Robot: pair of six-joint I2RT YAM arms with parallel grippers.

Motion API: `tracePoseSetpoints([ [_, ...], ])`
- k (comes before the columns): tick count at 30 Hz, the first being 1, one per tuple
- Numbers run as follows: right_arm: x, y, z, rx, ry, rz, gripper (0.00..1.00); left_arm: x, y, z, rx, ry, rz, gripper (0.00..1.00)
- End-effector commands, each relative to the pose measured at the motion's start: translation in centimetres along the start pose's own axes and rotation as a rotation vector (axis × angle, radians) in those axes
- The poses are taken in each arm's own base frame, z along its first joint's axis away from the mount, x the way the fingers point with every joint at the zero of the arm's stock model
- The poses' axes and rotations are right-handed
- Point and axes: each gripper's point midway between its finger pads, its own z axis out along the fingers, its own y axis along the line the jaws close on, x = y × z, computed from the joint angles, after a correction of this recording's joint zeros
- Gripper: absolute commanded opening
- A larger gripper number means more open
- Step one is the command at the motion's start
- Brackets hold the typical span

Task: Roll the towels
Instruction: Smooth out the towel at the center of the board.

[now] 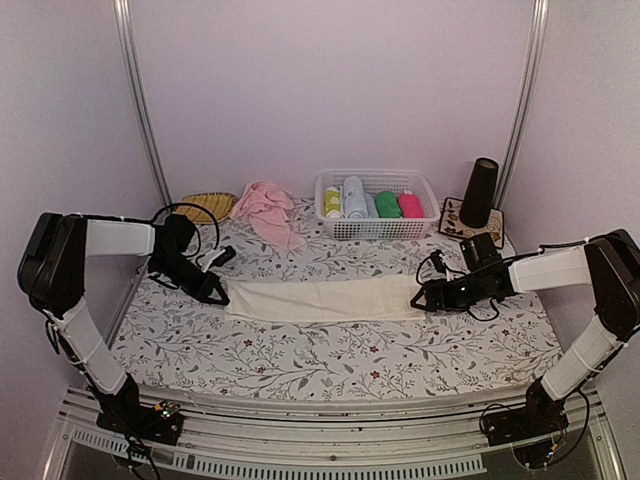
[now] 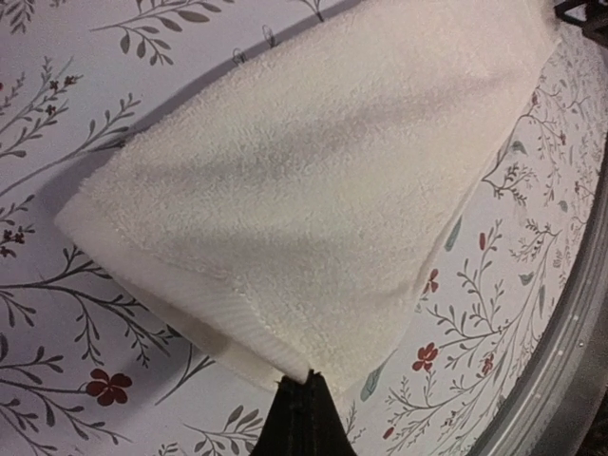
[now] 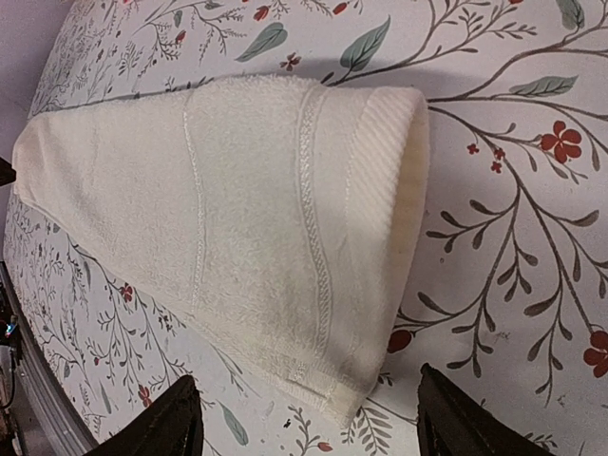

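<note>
Cream towel [image 1: 320, 299], folded into a long strip, lies flat on the floral worktop [image 1: 330, 355]. Left gripper [image 1: 213, 290] pinched shut on its left hem. Right gripper [image 1: 422, 297] wide open, empty, just off the right end. Risk: a thin bite slips and the roll starts skewed. Depth of bite hidden. Pink towel [image 1: 265, 208] crumpled at the back.

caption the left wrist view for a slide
Left gripper pinching an edge of the cream towel on floral tablecloth
</note>
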Motion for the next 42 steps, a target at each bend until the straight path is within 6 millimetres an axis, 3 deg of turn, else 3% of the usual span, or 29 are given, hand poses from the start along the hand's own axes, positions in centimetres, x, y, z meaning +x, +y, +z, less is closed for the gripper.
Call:
tracePoseSetpoints([
  [1,-0.1,0.1,0.1,0.005,0.003,-0.011,0.78,-1.3,1.3,-1.3,-0.07,-0.043,0.031,0.0],
  [8,0.4,0.4,0.2,0.0,0.025,-0.019,0.78,-1.1,2.7,-1.1,-0.127,-0.026,0.034,0.0],
  [21,1.1,0.9,0.5,-0.006,0.05,-0.031,0.78,0.7,3.2,0.8,-0.102,0.032,0.012,0.0],
  [26,0.6,0.8,0.7,-0.003,0.041,-0.03,0.78,0.9,3.7,0.8,-0.131,0.043,0.016,0.04],
  [29,0.3,0.6,1.2,0.002,0.04,-0.027,0.77,0.8,3.9,0.7,-0.146,0.037,0.018,0.13],
  [35,0.2,0.2,2.2,0.003,0.05,-0.006,0.64,0.9,3.9,0.7,-0.147,0.036,0.021,0.31],
  [42,-0.1,0.1,2.1,0.016,0.049,-0.007,0.44,0.9,3.9,0.5,-0.156,0.027,0.029,0.37],
])
